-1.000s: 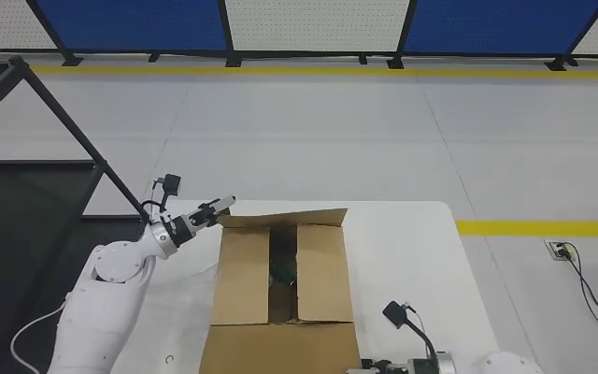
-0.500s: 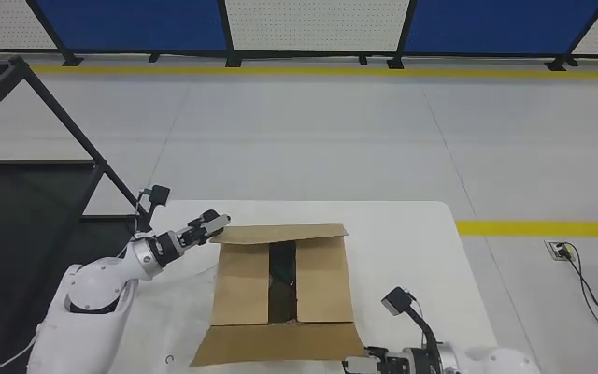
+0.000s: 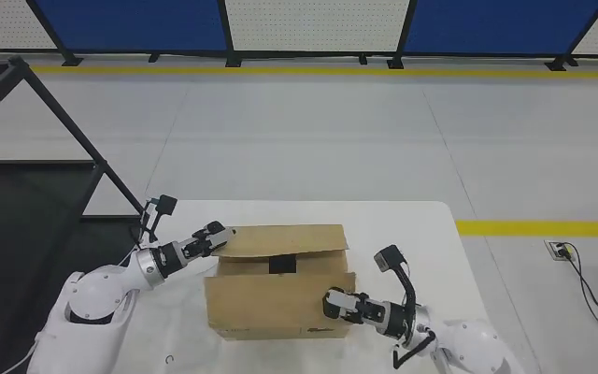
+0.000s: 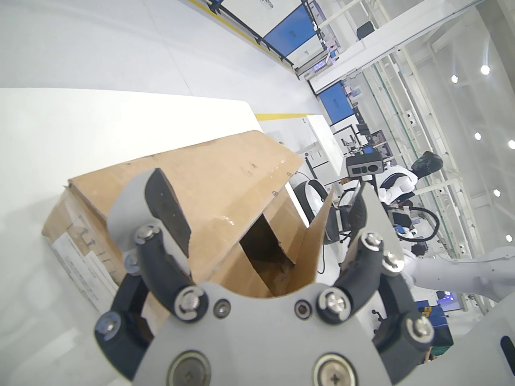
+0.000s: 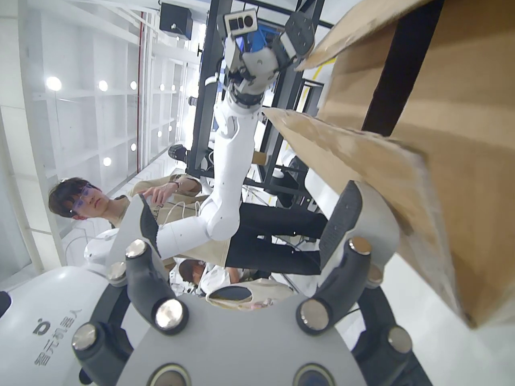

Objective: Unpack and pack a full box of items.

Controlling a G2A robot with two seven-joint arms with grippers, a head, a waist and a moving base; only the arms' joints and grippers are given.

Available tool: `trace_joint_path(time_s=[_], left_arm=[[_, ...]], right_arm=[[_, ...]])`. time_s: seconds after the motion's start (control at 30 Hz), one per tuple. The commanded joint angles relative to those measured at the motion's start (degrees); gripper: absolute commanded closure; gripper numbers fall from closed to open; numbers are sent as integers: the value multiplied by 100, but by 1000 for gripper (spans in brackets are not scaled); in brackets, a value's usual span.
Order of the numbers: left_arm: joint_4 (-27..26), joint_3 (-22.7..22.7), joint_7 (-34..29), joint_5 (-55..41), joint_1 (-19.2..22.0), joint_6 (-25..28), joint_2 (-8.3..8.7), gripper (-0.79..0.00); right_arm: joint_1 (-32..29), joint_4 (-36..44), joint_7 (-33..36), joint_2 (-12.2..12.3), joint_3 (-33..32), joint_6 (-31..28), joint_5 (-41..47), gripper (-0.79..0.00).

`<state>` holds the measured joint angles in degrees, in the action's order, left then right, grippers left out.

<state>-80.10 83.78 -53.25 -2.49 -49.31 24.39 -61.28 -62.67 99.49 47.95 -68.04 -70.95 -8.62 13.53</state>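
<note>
Watching from the top view, I note the brown cardboard box (image 3: 280, 301) sitting near the middle of the white tabletop (image 3: 411, 234), long side towards the robot. Its outer top flaps are still partly raised, the near one steeply, with a short dark gap (image 3: 281, 265) between them. I cannot tell what is inside.

Left end effector (image 3: 217, 234): at the box's far left corner, on the edge of the top flap. In the left wrist view its fingers (image 4: 167, 210) stand wide apart. One pad lies against the broad flap, and the thin edge of a second flap rises between the two fingers. Nothing is clamped. A white label (image 4: 80, 259) shows on the box's side below that corner.

Right end effector (image 3: 329, 305): at the near face of the box, towards its right end. In the right wrist view its fingers (image 5: 346, 214) are apart with nothing between them, and a cardboard edge touches the outer side of one finger.

Surroundings: a black metal frame (image 3: 56, 112) stands left of the tabletop, blue and white partition panels (image 3: 131, 23) line the far side of the floor, and a yellow floor line (image 3: 523, 227) runs off to the right.
</note>
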Motion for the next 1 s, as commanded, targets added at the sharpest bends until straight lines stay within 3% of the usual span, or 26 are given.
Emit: trace_joint_path(time_s=[0.0,0.37,0.6,0.97], left_arm=[[-30,4,-16,10,-45,-15,15,-785],[-144,-54,-45,127,-151,-157,76,-785],[-170,-109,-29,140,-146,-192,103,-785],[-584,411,983,-530,-623,-252,144,-785]], right_arm=[[194,-219,-270,-44,188,-62,-58,-785],[746,-924,-1141,-202,545,-636,-4,-785],[1010,-1217,-1808,-282,696,-178,-309,-785],[1081,-1535,-1526,-290,654,291,-254,-785]])
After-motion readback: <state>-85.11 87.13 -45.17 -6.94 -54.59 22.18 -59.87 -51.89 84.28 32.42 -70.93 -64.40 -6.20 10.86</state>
